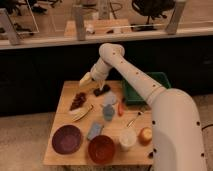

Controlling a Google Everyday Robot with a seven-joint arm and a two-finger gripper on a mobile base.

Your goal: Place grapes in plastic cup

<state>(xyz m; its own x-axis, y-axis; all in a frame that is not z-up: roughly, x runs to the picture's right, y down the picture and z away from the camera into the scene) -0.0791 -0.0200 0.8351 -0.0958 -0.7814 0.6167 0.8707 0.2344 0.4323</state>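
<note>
The gripper [86, 79], spread wide and empty, hovers near the grapes [77, 100], which lie below-left of it.

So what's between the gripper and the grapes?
Nothing: bare table between the grapes and the gripper, which hangs low near the table's back edge, in the camera view.

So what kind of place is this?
Probably an office or lab: office chairs behind a railing, a wooden table of bowls, and a robot gripper over the table's far side, near the grapes.
</note>
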